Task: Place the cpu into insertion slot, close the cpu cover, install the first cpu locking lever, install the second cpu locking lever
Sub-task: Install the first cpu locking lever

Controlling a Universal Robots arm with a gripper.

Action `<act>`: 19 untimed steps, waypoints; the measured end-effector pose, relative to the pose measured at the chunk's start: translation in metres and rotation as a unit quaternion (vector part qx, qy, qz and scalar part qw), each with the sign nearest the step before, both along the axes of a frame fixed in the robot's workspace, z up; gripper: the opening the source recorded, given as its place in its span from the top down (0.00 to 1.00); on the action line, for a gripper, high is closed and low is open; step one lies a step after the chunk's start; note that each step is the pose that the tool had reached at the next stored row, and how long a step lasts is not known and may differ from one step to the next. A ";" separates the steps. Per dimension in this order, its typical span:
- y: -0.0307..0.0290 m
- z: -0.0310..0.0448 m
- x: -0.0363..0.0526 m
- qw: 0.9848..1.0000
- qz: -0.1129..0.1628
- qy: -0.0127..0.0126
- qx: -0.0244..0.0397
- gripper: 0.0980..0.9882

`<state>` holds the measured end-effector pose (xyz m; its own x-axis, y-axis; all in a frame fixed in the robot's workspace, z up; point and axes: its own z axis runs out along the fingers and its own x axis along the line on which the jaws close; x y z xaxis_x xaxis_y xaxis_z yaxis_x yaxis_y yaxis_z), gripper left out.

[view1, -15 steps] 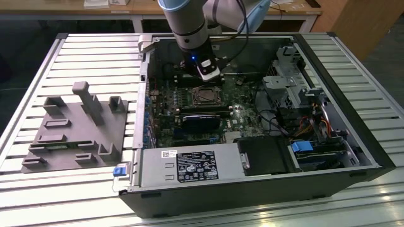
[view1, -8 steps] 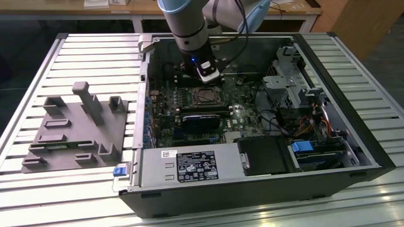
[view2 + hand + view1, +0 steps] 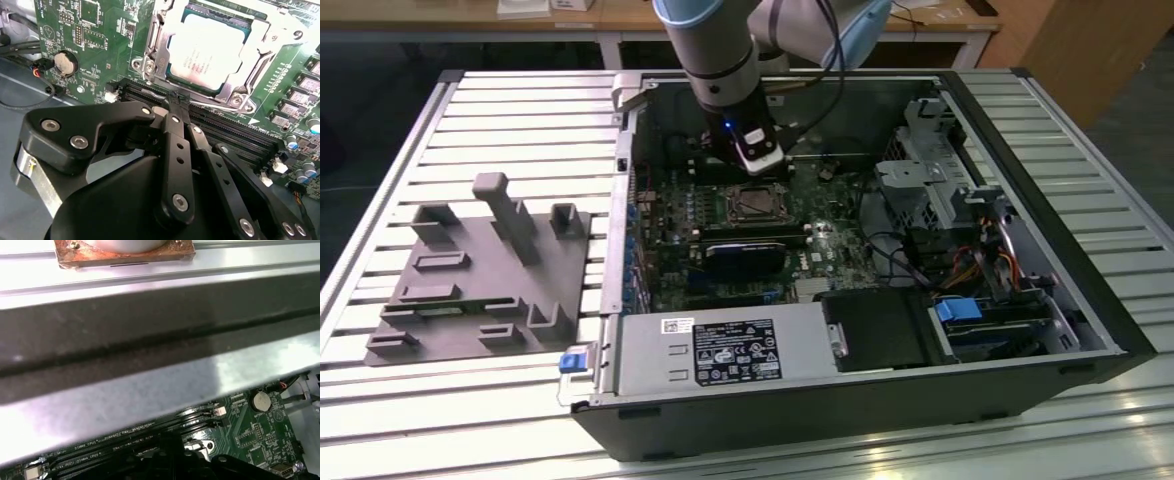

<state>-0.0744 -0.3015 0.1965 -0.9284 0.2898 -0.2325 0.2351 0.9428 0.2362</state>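
The cpu (image 3: 207,50) lies in the insertion slot (image 3: 754,203), its silver-grey top facing up. The cpu cover (image 3: 231,90) is folded down flat around it, and the chip shows through its cut-out. A thin shiny locking lever (image 3: 216,104) runs along the socket edge that borders the black memory slots. My gripper (image 3: 176,98) is shut, and its narrow black tips rest at the end of that lever, just outside the socket rim. In the exterior view the gripper (image 3: 761,165) hangs inside the open computer case, right over the far edge of the socket.
Long black memory slots (image 3: 235,132) lie between my gripper and the socket. A coin battery (image 3: 65,63) and loose cables (image 3: 20,50) sit to one side. The case's metal wall (image 3: 150,390) is close by. A grey fixture (image 3: 480,270) stands on the slatted table at the exterior view's left.
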 end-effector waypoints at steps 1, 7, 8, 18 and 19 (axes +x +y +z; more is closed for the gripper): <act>0.0002 0.0000 0.0000 1.000 -0.001 0.000 0.000 1.00; 0.0010 -0.0001 0.0000 1.000 -0.007 0.000 0.000 1.00; 0.0012 -0.0001 0.0000 1.000 -0.008 0.000 0.000 1.00; 0.0030 -0.0011 0.0000 1.000 -0.020 0.000 0.000 1.00; 0.0029 -0.0016 0.0000 1.000 -0.021 0.000 0.000 1.00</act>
<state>-0.0743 -0.2986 0.1949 -0.9152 0.3293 -0.2325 0.2753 0.9319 0.2362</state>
